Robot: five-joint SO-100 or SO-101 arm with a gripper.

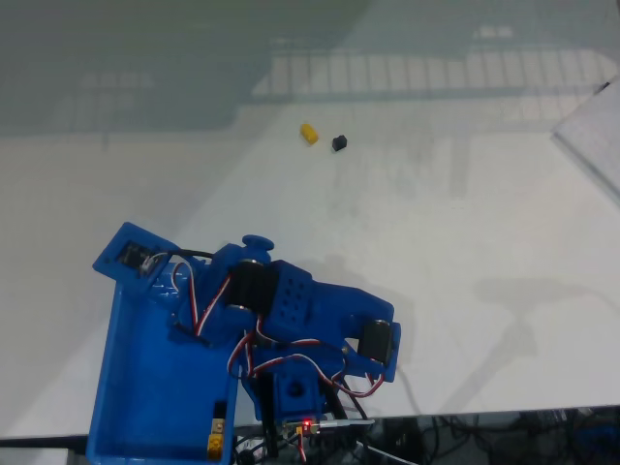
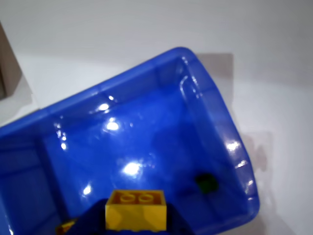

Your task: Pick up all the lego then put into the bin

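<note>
Jaws (image 2: 136,226) release yellow lego (image 2: 136,209) above bin (image 2: 215,107).

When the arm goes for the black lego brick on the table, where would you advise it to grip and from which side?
I would grip the black brick across its two side faces, coming straight down from above. It lies flat on the white table, and the yellow brick sits just to its left in the fixed view, so keep the pincer fingers off that side.

The blue plastic robot arm (image 1: 291,310) folds from its base at six o'clock toward ten o'clock. In the wrist view its two-finger gripper (image 2: 136,218) is letting go of a yellow two-stud plastic brick (image 2: 136,209).
</note>
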